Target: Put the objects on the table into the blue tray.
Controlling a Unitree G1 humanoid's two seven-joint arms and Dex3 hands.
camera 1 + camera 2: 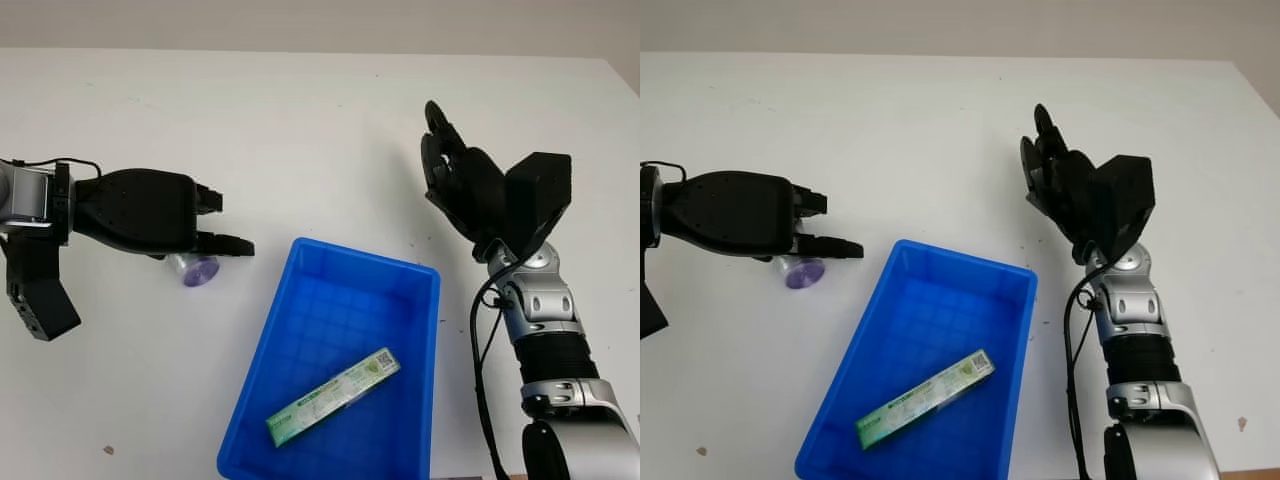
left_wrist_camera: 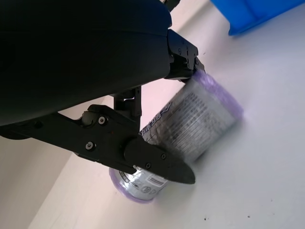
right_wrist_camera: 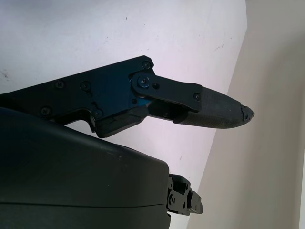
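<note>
A small silvery canister with purple ends [image 1: 196, 270] lies on its side on the white table, just left of the blue tray [image 1: 338, 318]. My left hand [image 1: 225, 222] hovers over it, open, with one finger [image 2: 157, 164] crossing in front of the canister [image 2: 193, 121] and another behind it. A long green box [image 1: 333, 396] lies diagonally inside the tray. My right hand [image 1: 448, 165] is raised to the right of the tray, open and holding nothing; one of its fingers [image 3: 214, 109] points out over the table.
The table's far edge runs along the top, with a pale wall behind. A black cable [image 1: 482, 370] hangs beside the right forearm. The tray's near end reaches close to the table's front edge.
</note>
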